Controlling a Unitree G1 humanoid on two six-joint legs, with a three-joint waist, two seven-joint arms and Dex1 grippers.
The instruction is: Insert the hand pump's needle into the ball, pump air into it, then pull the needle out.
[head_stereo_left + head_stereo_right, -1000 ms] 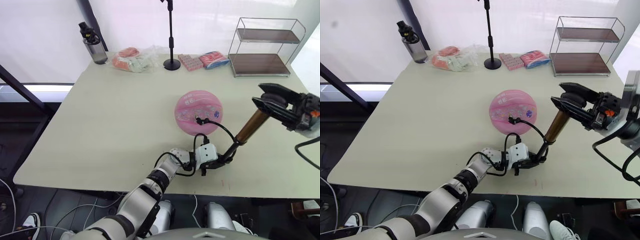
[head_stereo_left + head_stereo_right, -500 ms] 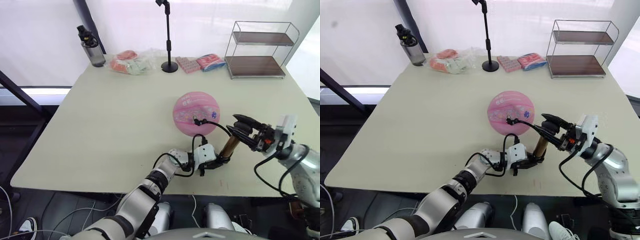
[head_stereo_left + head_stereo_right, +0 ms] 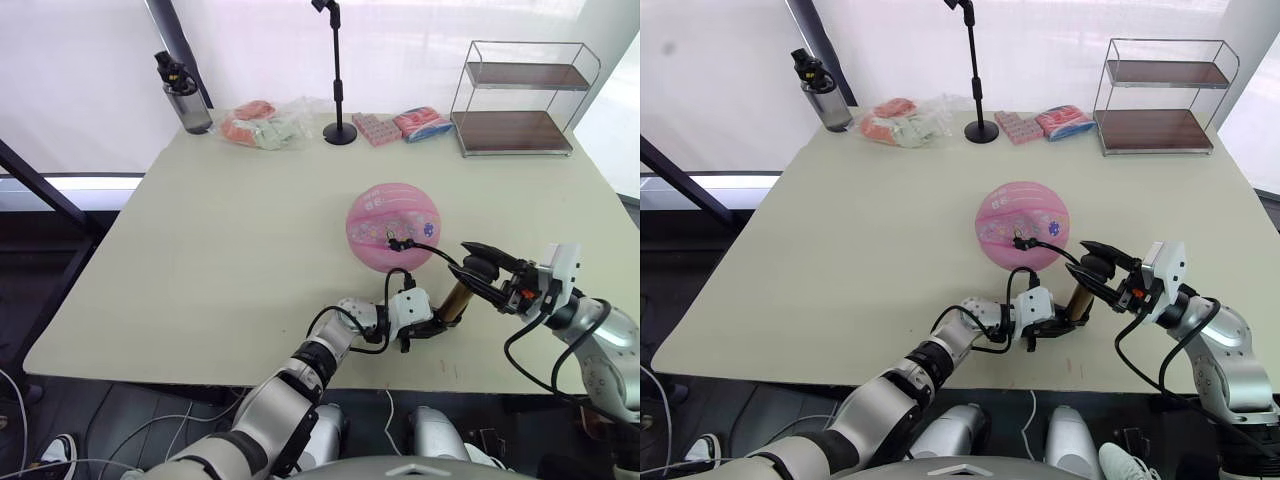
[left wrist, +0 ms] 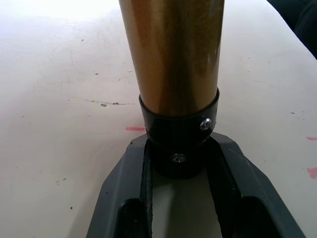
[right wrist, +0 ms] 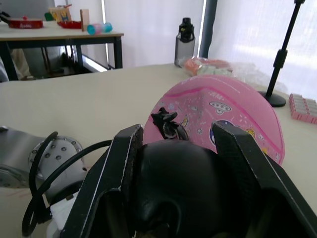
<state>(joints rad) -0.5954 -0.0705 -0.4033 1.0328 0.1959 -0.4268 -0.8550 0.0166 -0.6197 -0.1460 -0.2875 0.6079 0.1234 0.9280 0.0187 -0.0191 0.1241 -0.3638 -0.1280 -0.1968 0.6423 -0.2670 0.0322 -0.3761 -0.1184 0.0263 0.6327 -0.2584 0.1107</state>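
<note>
Pump work is happening near the front edge of the table [image 3: 200,250]: the hand pump [image 3: 458,297] is standing tilted on its base, its bronze-gold barrel leaning up toward the robot's right. The left gripper [image 3: 425,325] is pinching the pump's black bottom cap, its two fingers [image 4: 131,198] pressing against the cap on either side in the left wrist view. The right gripper [image 3: 480,272] is sitting over the black T-handle [image 5: 183,188] at the top of the pump, fingers closing on it from both sides.

A thin black hose [image 3: 428,250] is arching from the pump's base up to the ball [image 3: 394,226], which is resting just behind the pump, toward the table's middle. The hose's end fitting is meeting the ball's near upper surface; the needle itself is too small to make out.

Along the far edge, well apart from the ball, a dark water bottle [image 3: 183,92], a clear bag of orange and green items [image 3: 262,127], a black stand [image 3: 339,70], pink packets [image 3: 400,126] and a two-tier wire shelf [image 3: 520,98] are standing. Nothing is lying between the grippers and the ball besides the hose.
</note>
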